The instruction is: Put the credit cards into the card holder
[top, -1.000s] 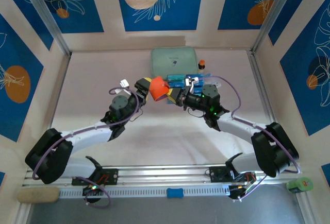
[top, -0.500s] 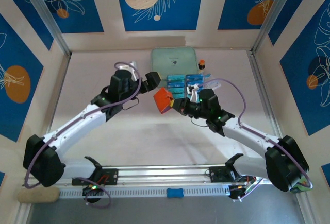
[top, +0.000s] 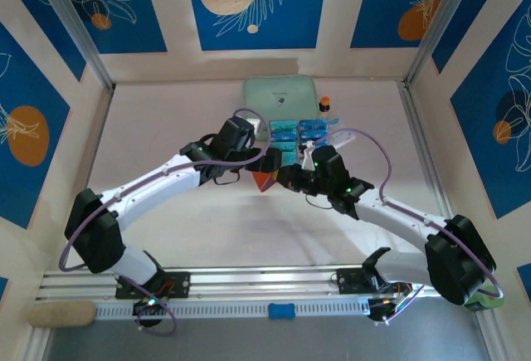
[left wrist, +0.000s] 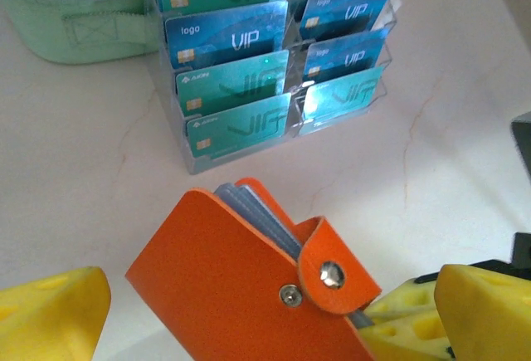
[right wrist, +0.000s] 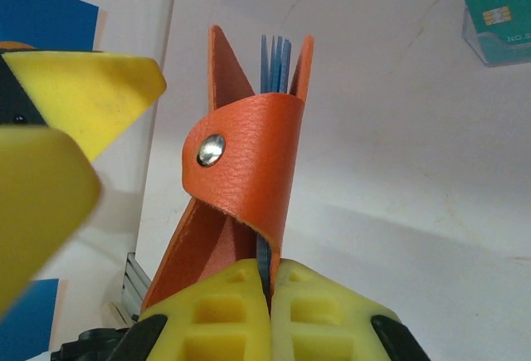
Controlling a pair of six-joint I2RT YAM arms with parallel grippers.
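Left claw (left wrist: 265,315) swung in, straddling the card holder (left wrist: 236,270) right claw (right wrist: 270,290) pinches.

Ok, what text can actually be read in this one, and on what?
"VIP": on the teal-blue rectangular cards in the clear plastic tiered tray.
"logo": top left of several blue cards there.
"AION": teal card, right wrist view.
Smaller card print: too small to read.
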